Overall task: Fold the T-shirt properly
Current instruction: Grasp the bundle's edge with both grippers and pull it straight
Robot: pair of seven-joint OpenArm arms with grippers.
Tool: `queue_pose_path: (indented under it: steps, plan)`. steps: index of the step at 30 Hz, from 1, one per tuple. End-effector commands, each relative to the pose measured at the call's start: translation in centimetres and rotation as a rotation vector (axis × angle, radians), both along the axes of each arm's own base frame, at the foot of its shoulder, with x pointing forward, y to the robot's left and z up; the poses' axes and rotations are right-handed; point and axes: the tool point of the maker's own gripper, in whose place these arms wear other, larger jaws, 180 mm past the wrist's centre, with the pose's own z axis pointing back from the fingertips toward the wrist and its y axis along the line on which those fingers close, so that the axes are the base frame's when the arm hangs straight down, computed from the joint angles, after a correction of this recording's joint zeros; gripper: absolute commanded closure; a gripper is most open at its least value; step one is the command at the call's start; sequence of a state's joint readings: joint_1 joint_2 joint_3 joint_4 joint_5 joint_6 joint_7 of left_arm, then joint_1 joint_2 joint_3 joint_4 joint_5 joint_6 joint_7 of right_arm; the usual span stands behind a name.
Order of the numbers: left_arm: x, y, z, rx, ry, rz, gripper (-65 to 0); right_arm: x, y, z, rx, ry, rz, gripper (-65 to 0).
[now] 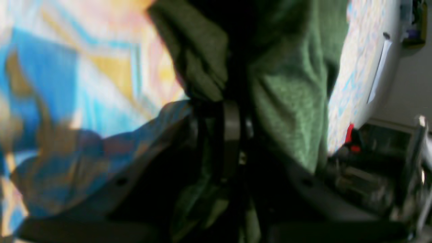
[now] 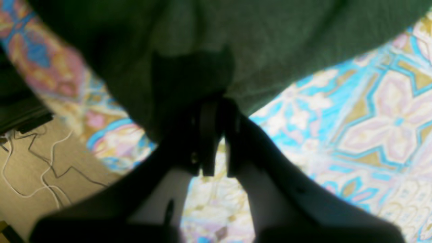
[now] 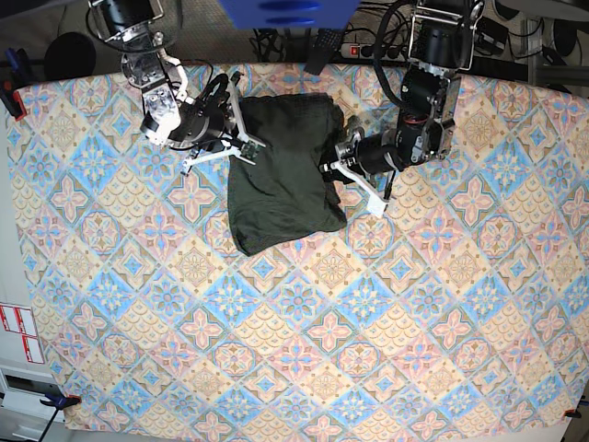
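The left gripper (image 1: 221, 101) is clenched on a bunched fold of the T-shirt (image 3: 281, 175) (dark olive knit, blurred in the left wrist view). The right gripper (image 2: 216, 101) likewise pinches the shirt's opposite edge, its fingers close together with cloth draped over them. The shirt lies as a folded block near the far edge of the patterned tablecloth (image 3: 294, 350), between the two arms.

Patterned tablecloth (image 3: 304, 304) and clutter

Blue, pink and tan tiles cover the table; cables (image 2: 37, 162) trail on the floor, red clamp (image 3: 11, 99) at the edge.
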State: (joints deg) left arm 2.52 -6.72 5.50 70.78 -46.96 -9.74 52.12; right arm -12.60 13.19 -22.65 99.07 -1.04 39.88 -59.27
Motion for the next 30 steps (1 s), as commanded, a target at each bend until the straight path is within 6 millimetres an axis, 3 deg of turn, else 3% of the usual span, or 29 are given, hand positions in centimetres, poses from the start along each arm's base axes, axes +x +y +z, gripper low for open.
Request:
queue_pose_path:
  steps: [1, 8, 11, 14, 19, 21, 26, 30]
  plan:
    - [0.4, 0.9, -0.6, 0.052, 0.006, 0.009, -9.8, 0.7, 0.6, 1.1, 0.032, -0.037, 0.005, -4.2]
    - [2.8, 0.1, -0.4, 0.099, -0.015, -0.026, -9.1, 0.2, 0.9, 1.6, 0.043, -0.044, 0.008, -4.2]
    - [3.8, -0.1, 1.8, 0.099, -0.081, -0.047, -4.3, 0.7, 1.1, 2.5, 0.056, -0.074, 0.009, -4.2]
    - [3.0, -0.5, 4.0, 0.095, -0.122, -0.084, -0.2, 1.1, 1.6, 3.9, 0.073, -0.118, 0.018, -4.2]
    - [0.7, -1.6, 7.5, 0.088, -0.198, -0.145, 0.0, 0.7, 2.0, 4.5, 0.086, -0.130, 0.026, -4.1]
    - [-0.5, -1.5, 7.9, 0.095, -0.211, -0.166, 0.0, 0.7, 2.2, 4.5, 0.088, -0.129, 0.030, -4.1]
    - [-3.3, -4.9, 8.0, 0.058, -0.219, -0.256, 0.0, 0.9, 2.2, 4.6, 0.091, -0.133, 0.030, -4.1]
    - [-4.3, -6.3, 7.9, 0.038, -0.225, -0.277, 0.0, 0.9, 2.3, 4.6, 0.093, -0.134, 0.029, -4.1]
